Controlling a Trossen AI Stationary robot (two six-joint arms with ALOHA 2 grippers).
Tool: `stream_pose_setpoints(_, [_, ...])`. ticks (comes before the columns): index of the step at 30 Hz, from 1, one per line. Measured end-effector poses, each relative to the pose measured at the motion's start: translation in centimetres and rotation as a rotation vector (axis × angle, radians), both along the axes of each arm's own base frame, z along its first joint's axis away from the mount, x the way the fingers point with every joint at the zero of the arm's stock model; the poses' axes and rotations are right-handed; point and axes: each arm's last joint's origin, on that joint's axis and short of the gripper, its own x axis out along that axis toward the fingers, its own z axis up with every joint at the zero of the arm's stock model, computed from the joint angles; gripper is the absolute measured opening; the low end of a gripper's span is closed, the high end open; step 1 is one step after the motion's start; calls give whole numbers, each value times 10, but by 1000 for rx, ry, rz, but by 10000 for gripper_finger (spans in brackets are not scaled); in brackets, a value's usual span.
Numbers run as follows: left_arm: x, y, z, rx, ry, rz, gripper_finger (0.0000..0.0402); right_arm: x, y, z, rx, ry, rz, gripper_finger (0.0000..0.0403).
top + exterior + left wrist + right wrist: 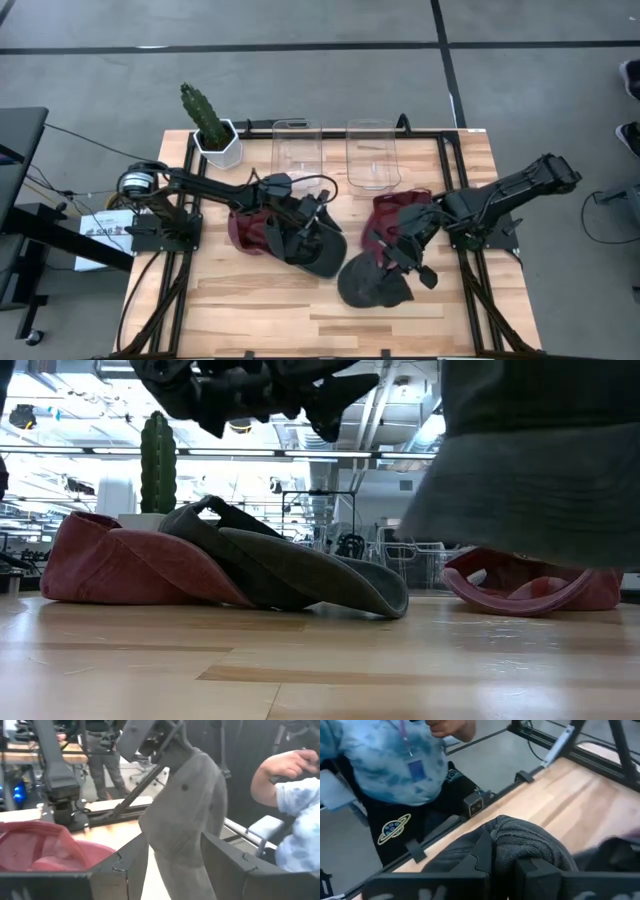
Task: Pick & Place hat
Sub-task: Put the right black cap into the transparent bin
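One dark grey hat and two maroon hats are on the wooden table. One grey cap lies with its rear on a maroon hat, brim on the table. My left gripper hovers open above that cap, touching nothing. My right gripper is shut on the second grey hat, which fills the low view's right side. Behind it the other maroon hat lies on the table, partly under the right arm. My right gripper pinches a bunched fold of the grey hat's cloth between its two fingers. Seen from the left wrist, the hat hangs slack below that gripper. Its lower edge is lifted clear of the table.
Two clear plastic bins stand near the far edge, with a potted cactus at the far left. A person stands close beside the table frame. Bare wood lies along the near edge.
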Motion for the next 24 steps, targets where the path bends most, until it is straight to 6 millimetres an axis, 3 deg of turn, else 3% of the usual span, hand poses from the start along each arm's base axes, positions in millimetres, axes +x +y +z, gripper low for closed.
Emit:
stream_pose_setpoints(11, [5, -3, 1, -7, -9, -95, 177, 30, 8, 12, -58, 98, 70, 10])
stream_pose_setpoints(24, [4, -7, 1, -9, -2, -118, 177, 69, -2, 34, -104, 188, 210, 10])
